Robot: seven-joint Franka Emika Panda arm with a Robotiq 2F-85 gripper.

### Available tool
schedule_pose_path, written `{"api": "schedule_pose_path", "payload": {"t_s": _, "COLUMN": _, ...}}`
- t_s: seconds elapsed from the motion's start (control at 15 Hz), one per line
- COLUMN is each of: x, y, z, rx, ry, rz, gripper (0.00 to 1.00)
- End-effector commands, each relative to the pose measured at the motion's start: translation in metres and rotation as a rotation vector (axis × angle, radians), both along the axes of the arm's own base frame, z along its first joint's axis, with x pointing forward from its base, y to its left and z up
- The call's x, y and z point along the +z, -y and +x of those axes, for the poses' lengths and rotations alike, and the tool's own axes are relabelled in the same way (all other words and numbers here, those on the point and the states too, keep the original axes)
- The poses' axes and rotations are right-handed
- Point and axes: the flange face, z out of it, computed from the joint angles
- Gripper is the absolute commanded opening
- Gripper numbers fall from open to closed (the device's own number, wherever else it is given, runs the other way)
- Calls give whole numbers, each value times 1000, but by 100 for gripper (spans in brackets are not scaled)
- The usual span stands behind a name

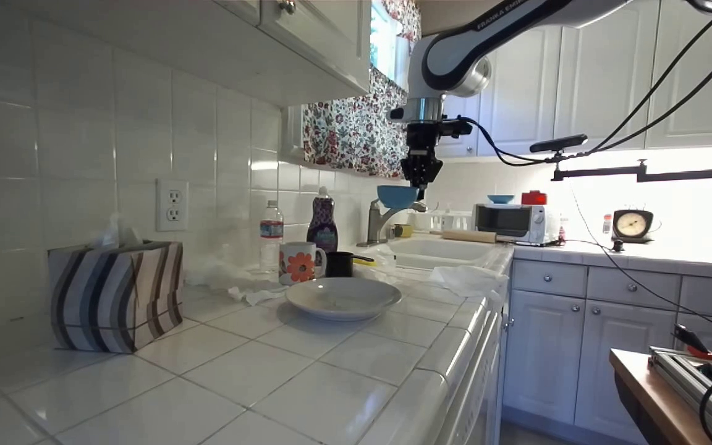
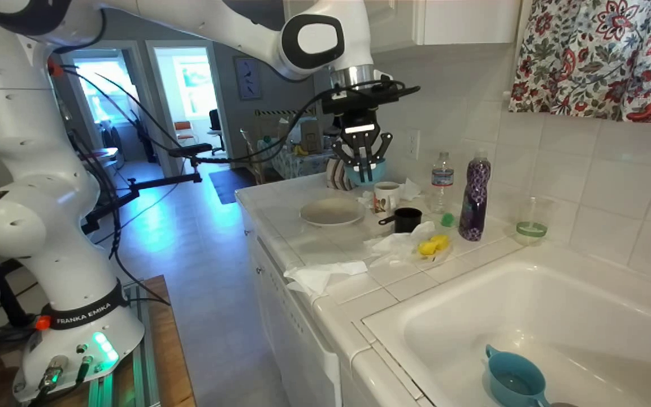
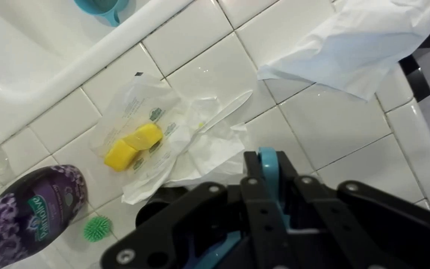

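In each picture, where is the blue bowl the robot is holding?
In an exterior view: blue bowl just right of centre; purple bottle further left.
In an exterior view: blue bowl just right of centre, partly behind the gripper; purple bottle further right.
Wrist view: blue bowl lower middle, partly behind the gripper; purple bottle lower left.
Shared landmark: purple bottle.

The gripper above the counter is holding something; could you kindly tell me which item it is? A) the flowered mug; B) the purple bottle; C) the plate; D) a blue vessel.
D: the blue vessel hangs from the gripper in both exterior views, and the wrist view shows a strip of it between the fingers.
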Motion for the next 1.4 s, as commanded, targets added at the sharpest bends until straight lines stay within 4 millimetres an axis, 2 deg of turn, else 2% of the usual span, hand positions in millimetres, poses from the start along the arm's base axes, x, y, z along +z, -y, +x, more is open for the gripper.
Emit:
{"api": "schedule_pose_path", "payload": {"t_s": 0.0, "x": -13, "y": -3, "z": 19, "rx": 36, "ry": -30, "rz": 28, "gripper": 3}}
{"api": "schedule_pose_path", "payload": {"t_s": 0.33, "x": -49, "y": -16, "z": 38, "rx": 54, "ry": -37, "rz": 27, "gripper": 3}}
{"api": "schedule_pose_path", "payload": {"t_s": 0.73, "x": -87, "y": -35, "z": 56, "rx": 89, "ry": 50, "rz": 19, "gripper": 3}}
{"api": "schedule_pose_path", "payload": {"t_s": 1.0, "x": -113, "y": -51, "z": 61, "rx": 104, "ry": 81, "rz": 57, "gripper": 3}}
{"api": "schedule_pose_path", "payload": {"t_s": 1.33, "x": -134, "y": -62, "z": 56, "rx": 97, "ry": 88, "rz": 98, "gripper": 3}}
